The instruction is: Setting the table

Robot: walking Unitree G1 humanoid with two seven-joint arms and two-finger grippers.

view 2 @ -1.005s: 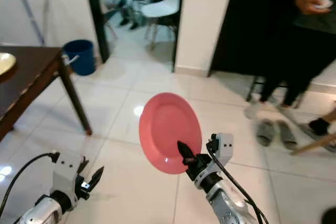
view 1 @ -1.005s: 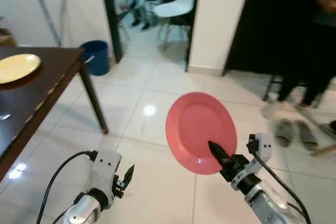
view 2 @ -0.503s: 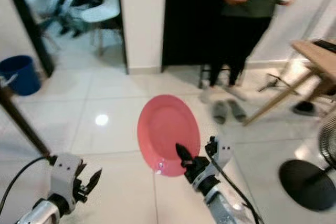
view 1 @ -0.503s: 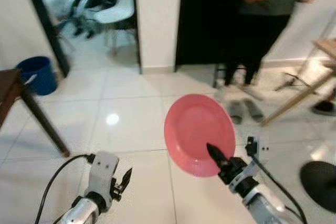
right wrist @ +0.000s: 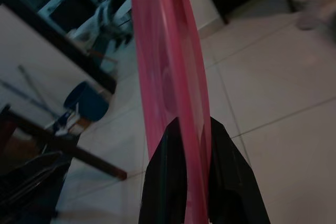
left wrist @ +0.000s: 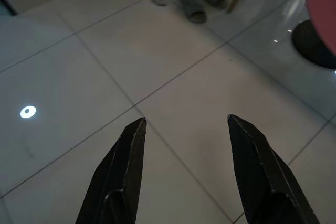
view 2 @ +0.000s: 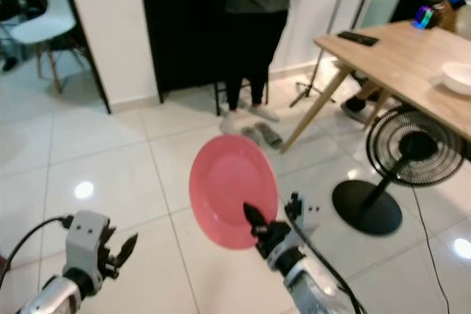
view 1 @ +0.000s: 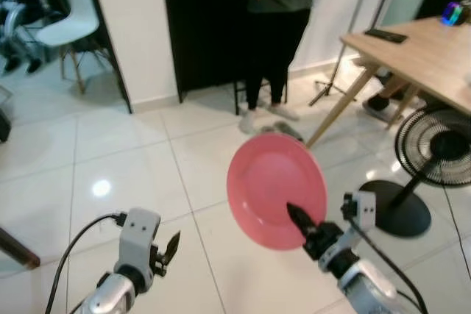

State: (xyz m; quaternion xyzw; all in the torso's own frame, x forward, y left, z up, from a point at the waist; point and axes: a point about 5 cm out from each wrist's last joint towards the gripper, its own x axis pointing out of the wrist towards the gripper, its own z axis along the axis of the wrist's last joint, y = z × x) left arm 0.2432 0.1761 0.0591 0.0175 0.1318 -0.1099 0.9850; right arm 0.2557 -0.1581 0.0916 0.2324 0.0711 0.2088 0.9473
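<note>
While right gripper (view 1: pixel 303 227) clamps plate (view 1: pixel 276 189) rim, left gripper (left wrist: pixel 186 166) fingers apart; keep plate steeply tilted nearing table (view 1: pixel 412 53).

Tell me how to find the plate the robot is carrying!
Start at the light wooden table on the right, then look down past the black floor fan to the white tiled floor. In front of it, the right claw grips the bottom edge of a round pink plate held upright. It is the only pink thing here; the left claw holds nothing.
</note>
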